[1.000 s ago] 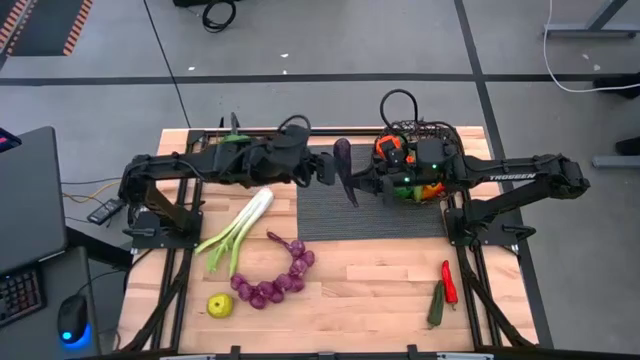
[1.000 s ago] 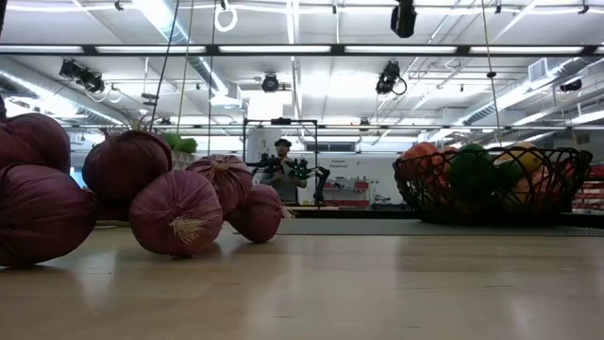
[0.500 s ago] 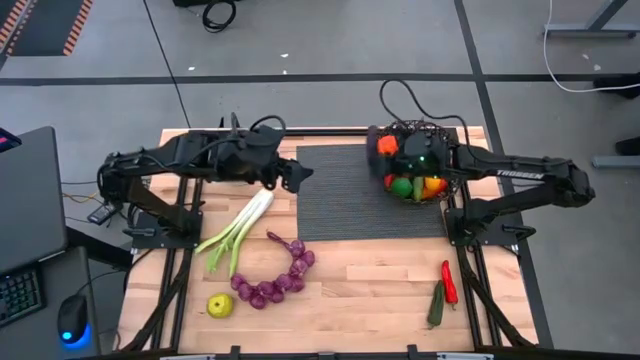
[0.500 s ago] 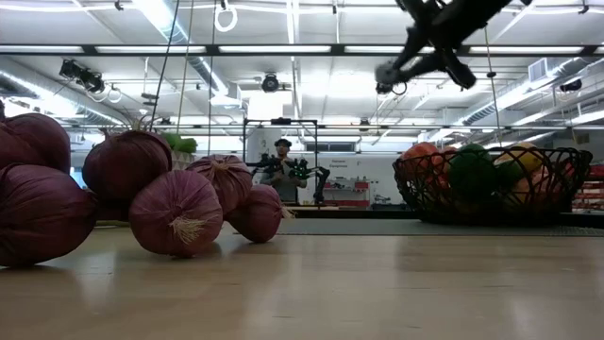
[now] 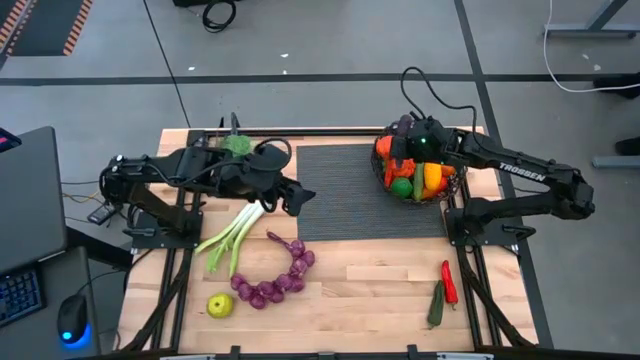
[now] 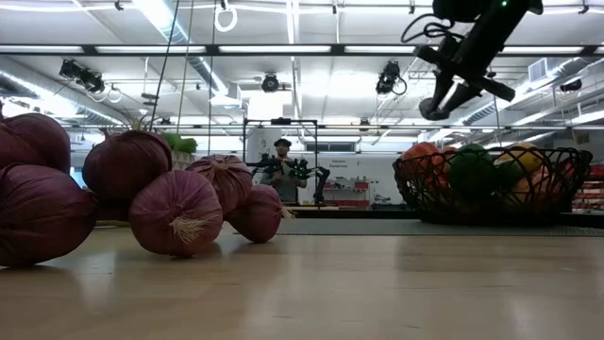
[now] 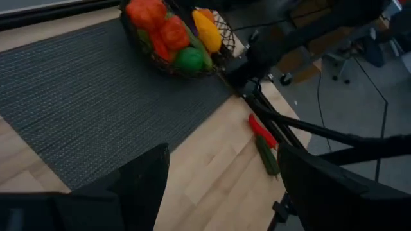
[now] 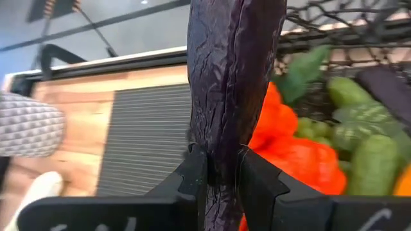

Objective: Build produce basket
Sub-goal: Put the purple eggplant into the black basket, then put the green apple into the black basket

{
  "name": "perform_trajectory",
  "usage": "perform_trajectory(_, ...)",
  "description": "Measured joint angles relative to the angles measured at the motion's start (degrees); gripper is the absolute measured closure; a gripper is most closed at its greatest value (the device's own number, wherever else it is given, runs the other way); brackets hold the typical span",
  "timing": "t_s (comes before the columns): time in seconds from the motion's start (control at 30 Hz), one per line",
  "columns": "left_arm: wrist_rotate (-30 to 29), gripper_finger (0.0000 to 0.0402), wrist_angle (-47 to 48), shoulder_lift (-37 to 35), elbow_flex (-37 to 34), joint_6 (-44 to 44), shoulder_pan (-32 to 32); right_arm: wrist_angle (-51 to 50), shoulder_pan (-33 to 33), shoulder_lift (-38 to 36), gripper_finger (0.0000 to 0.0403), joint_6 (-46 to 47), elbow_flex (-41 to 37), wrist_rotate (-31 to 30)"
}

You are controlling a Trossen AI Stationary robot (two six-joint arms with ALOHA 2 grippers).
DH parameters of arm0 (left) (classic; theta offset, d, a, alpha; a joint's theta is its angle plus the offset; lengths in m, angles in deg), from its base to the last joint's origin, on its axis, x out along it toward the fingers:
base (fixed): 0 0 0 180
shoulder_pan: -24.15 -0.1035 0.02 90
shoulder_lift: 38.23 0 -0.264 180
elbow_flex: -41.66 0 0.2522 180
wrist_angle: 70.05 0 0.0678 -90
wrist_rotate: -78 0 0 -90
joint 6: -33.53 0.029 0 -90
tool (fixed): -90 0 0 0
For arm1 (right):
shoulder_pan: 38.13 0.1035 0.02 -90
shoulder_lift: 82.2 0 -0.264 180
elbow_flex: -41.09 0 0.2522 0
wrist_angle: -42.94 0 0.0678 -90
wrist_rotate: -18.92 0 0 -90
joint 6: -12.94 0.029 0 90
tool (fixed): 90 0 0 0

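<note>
The right tool is clamped on a dark purple aubergine and is positioned over the basket, which sits at about 2 o'clock on the surface, on the far right corner of a grey mat. The aubergine is not yet released into the basket.

The left tool is positioned at about 10 o'clock, over the left edge of the mat, just beside the white end of the leek. Its fingers are spread apart and hold nothing.

Task status, judged from the present layout:

- Loaded: the basket already contains orange, red, yellow and green produce, heaped near its rim.
- In transfer: the aubergine.
- Remaining on the surface: the leek at 9 o'clock; the purple onion string at 7 o'clock; a yellow-green fruit at 8 o'clock; a red chilli and a green vegetable touching each other at 4 o'clock; a green broccoli at the far left.

Estimate: more than half complete. Six items remain after the aubergine is deposited. The leek and the onion string are long and are likely to need careful placement.
</note>
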Motion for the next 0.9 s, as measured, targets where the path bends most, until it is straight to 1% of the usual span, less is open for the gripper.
perform_trajectory(0.1, -0.01, 0.0108, 0.02, 0.02, 0.0, 0.0, 0.99, -1.77, -0.92, 0.0, 0.0325, -0.47, 0.0, 0.01)
perform_trajectory(0.2, -0.02, 0.0108, 0.75, 0.02, 0.0, 0.1, 1.95, -1.9, -1.81, 0.0, 0.0311, -1.5, 0.0, 0.75)
perform_trajectory(0.33, -0.03, 0.0108, 3.88, 0.02, 0.0, 0.03, 2.8, -3.24, -2.87, 0.0, 0.0273, -1.59, 0.0, 2.28)
perform_trajectory(0.53, -0.04, 0.0108, 5.24, -0.13, 0.0, 0.02, 4.59, -10.51, -3.13, 0.0, 0.0209, 1.21, 0.0, 2.41)
perform_trajectory(0.67, -0.04, 0.0108, 5.71, -0.13, 0.0, 0.02, 6.28, -14.7, -3.13, -0.05, 0.0179, 1.46, 0.0, 2.5)
perform_trajectory(0.77, -0.03, 0.0108, 8.04, -0.13, 0.0, -0.36, 7.68, -15.06, -3.09, -0.72, 0.0166, 1.39, 0.0, 4.53)
perform_trajectory(0.83, -0.02, 0.0108, 11.48, -0.13, 0.0, -1.7, 8.55, -13.65, -3.02, -1.33, 0.0162, 0.86, 0.0, 7.2)
perform_trajectory(0.9, 0.0, 0.0108, 15.7, -0.13, 0.0, -3.35, 9.45, -10.35, -3.0, -2.26, 0.0161, -1.34, 0.0, 11.47)
